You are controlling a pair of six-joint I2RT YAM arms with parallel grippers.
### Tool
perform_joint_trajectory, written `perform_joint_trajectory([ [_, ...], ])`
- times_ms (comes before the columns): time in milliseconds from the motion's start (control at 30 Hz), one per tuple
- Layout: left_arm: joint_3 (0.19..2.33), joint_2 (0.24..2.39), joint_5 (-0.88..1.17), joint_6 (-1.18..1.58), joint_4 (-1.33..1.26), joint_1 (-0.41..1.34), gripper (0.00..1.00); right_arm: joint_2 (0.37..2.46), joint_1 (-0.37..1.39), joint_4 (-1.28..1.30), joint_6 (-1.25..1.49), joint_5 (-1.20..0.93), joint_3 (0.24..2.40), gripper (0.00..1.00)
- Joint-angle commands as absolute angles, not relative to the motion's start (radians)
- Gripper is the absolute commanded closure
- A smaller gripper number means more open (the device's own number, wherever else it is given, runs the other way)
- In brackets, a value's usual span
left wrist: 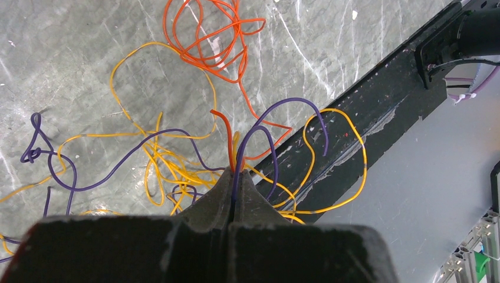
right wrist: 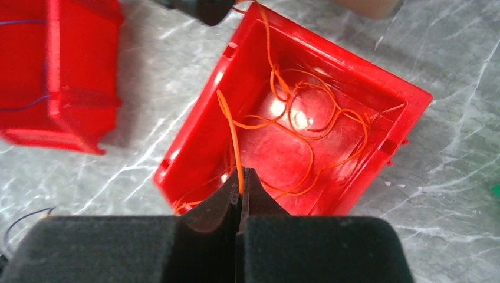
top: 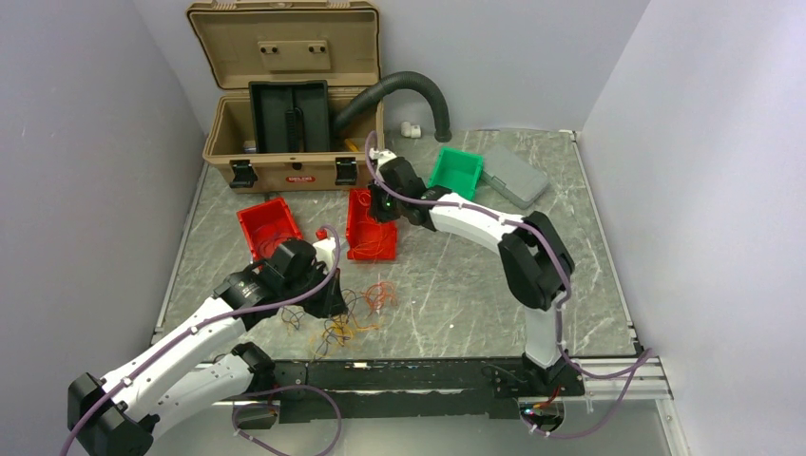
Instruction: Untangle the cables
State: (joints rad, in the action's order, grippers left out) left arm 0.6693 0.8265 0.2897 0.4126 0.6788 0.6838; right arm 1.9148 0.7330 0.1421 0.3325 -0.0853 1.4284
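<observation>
over the red bin (right wrist: 197, 132), where a few orange cables (right wrist: 262, 125) already lie, my right gripper (right wrist: 240, 177) pinches one orange strand (right wrist: 234, 138), while my left gripper (left wrist: 232, 177) clamps purple and orange strands (left wrist: 250, 141) of the tangle (left wrist: 171, 168) on the tabletop (left wrist: 71, 53), so most sorting remains.

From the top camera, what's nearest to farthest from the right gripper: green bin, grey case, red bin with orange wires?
1. Red bin with orange wires, directly under the right gripper.
2. Green bin, to its right.
3. Grey case, farthest right.
</observation>
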Motion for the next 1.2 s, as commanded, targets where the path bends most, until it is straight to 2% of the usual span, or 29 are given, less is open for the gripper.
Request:
perform_joint_trajectory([
  [0,0.692,0.81,0.279,0.405,0.683,0.687,1.0,2.004,0.733,0.253,0.331,-0.001,1.567,1.0],
  [100,0.692,0.811,0.276,0.405,0.683,0.686,1.0,2.002,0.733,0.288,0.339,0.017,1.555,1.0],
  [367,0.692,0.831,0.288,0.399,0.675,0.686,1.0,1.827,0.735,0.259,0.359,0.052,1.395,1.0],
  [933,0.686,0.821,0.287,0.406,0.674,0.686,1.0,1.698,0.735,0.416,0.314,0.091,1.522,1.0],
  [1167,0.689,0.833,0.295,0.403,0.669,0.685,1.0,1.608,0.735,0.415,0.303,0.085,1.502,1.0],
])
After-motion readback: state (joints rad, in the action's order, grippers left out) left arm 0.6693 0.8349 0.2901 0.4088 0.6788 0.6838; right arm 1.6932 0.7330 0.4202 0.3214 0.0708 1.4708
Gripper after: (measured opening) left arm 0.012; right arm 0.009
